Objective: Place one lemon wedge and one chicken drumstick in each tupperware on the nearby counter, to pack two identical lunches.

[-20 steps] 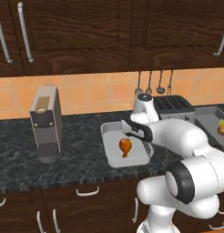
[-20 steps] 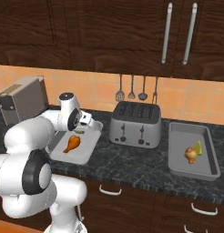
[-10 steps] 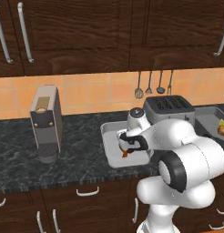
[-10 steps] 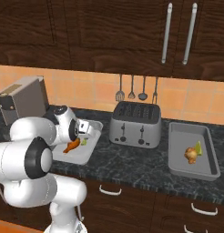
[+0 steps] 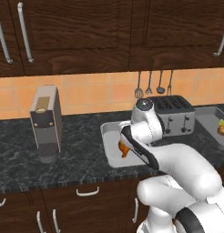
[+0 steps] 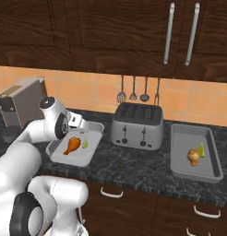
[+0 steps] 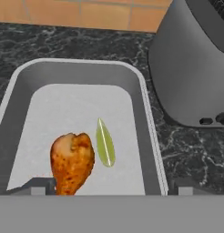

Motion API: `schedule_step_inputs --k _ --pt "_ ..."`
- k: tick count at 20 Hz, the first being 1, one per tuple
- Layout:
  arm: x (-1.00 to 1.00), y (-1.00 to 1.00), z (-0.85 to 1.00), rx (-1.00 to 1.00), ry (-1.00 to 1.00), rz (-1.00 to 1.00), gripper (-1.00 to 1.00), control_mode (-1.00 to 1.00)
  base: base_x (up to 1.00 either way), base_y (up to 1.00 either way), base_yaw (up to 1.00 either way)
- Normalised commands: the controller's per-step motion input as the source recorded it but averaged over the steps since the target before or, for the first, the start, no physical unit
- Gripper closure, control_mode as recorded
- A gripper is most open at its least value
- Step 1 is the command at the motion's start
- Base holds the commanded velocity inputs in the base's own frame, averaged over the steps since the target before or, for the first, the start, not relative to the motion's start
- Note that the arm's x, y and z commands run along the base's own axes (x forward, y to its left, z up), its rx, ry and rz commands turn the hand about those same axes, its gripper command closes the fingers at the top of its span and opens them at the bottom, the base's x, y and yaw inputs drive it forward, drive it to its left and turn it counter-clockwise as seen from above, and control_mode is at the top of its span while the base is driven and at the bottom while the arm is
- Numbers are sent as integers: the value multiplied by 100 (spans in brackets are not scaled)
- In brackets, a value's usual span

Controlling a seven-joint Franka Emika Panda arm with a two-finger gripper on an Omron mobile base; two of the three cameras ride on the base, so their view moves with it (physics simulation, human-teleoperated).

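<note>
Grey, shallow left tupperware already holds a browned chicken drumstick beside a pale green lemon wedge, as the right tray does, so the empty, spread two-finger gripper likely needs only to lift away.

Two plain grey, lidless tupperware trays sit well apart on the black speckled worktop, one on either side of a toaster: the near tupperware lies to the toaster's left and the far tupperware to its right. In the near tray a browned chicken drumstick lies flat on the floor with a pale green lemon wedge just beside it, the two close but apparently not touching. The far tray holds a second drumstick with a yellow-green wedge right against it.
</note>
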Motion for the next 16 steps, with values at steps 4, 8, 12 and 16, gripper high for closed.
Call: schedule_step_inputs --k 4,8,12,16 --pt "-100 18 100 0 -28 0 -100 -100 0 0 0" --pt "-100 4 100 0 -34 0 -100 -100 0 0 0" --pt "-100 -47 100 1 -60 12 -100 -100 0 0 0" --pt "-100 -93 88 22 -54 2 -100 -100 0 0 0"
